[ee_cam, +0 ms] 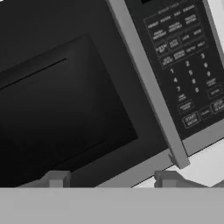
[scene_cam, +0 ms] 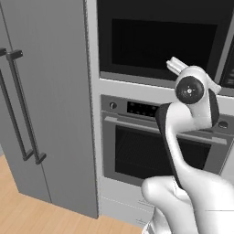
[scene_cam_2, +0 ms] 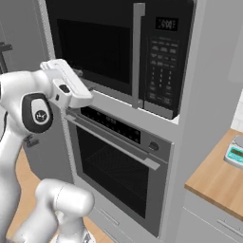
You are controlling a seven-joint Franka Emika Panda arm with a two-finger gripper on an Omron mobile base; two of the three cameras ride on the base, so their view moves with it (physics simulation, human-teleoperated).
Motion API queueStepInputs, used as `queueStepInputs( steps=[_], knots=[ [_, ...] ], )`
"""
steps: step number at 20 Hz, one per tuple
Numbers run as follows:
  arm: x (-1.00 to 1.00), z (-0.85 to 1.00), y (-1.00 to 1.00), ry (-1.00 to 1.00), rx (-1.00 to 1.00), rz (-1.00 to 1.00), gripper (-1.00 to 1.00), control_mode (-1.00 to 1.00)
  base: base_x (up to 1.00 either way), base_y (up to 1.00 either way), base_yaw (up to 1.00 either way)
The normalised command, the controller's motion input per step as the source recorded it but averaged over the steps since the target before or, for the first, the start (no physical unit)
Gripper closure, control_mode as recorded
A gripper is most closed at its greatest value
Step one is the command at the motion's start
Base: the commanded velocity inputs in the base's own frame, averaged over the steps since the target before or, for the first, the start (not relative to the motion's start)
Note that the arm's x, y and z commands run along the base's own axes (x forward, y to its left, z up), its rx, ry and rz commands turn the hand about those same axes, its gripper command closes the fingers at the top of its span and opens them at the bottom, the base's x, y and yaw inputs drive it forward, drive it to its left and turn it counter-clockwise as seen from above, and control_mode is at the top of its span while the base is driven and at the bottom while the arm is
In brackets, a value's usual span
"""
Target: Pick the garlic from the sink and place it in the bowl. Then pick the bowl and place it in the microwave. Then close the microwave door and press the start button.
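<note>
The microwave [scene_cam: 160,41] is built into the wall above the oven. Its black microwave door [scene_cam_2: 95,47] stands shut, with the grey vertical handle [ee_cam: 148,87] beside the keypad [ee_cam: 188,74]. A start button [ee_cam: 190,119] sits low on that keypad. My gripper [ee_cam: 112,180] hovers just in front of the door's lower edge. It is open, its two fingertips [ee_cam: 56,179] wide apart with nothing between them. The white hand [scene_cam_2: 66,80] reaches toward the door's lower right part. The garlic, the bowl and the sink are out of view.
The oven [scene_cam: 160,151] with its long handle [scene_cam_2: 114,137] sits right below the microwave. A tall grey cabinet with dark bar handles [scene_cam: 25,114] stands to the left. A wooden counter [scene_cam_2: 213,185] with a small scale [scene_cam_2: 236,152] lies to the right.
</note>
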Motion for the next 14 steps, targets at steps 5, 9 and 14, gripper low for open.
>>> queueStepInputs(
  steps=[5,9,14],
  knots=[
    [-0.73,-0.05,-0.01,-0.01,-0.14,0.03,1.0,-1.0,0.0,0.0,0.0],
    [-0.62,-0.54,-0.01,-0.01,-0.16,0.0,1.0,-1.0,0.0,0.0,0.0],
    [-0.06,-0.19,-0.09,0.05,-0.06,0.0,1.0,-1.0,0.0,0.0,0.0]
  ],
)
